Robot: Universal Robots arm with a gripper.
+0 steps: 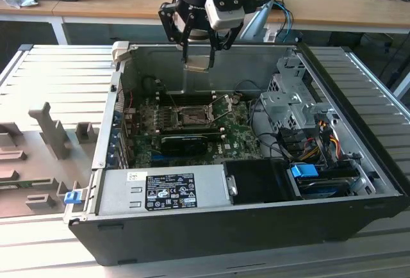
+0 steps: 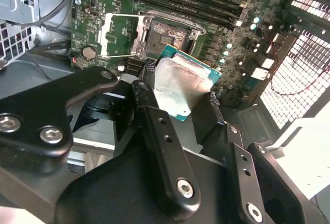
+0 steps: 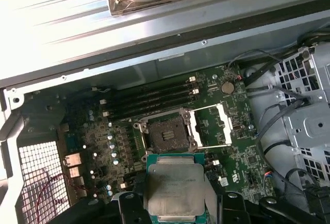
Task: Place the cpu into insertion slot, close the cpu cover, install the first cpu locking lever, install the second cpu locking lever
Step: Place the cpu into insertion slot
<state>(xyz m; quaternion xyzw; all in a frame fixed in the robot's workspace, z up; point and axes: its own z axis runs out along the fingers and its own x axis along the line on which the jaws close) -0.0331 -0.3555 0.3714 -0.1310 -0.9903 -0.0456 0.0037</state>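
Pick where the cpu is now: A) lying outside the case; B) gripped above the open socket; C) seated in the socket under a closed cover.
B: the gripper holds the cpu above the case, and the socket lies bare beside the opened cpu cover.

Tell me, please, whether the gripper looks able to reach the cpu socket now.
Probably yes: the cpu cover is open, the socket lies bare, and nothing stands between it and the gripper holding the cpu.

Flat silver-grey cpu (image 3: 175,188), in black gripper (image 1: 198,57), is hanging above square insertion slot (image 3: 166,133); thin metal-frame cpu cover (image 3: 212,126) is lying beside it.
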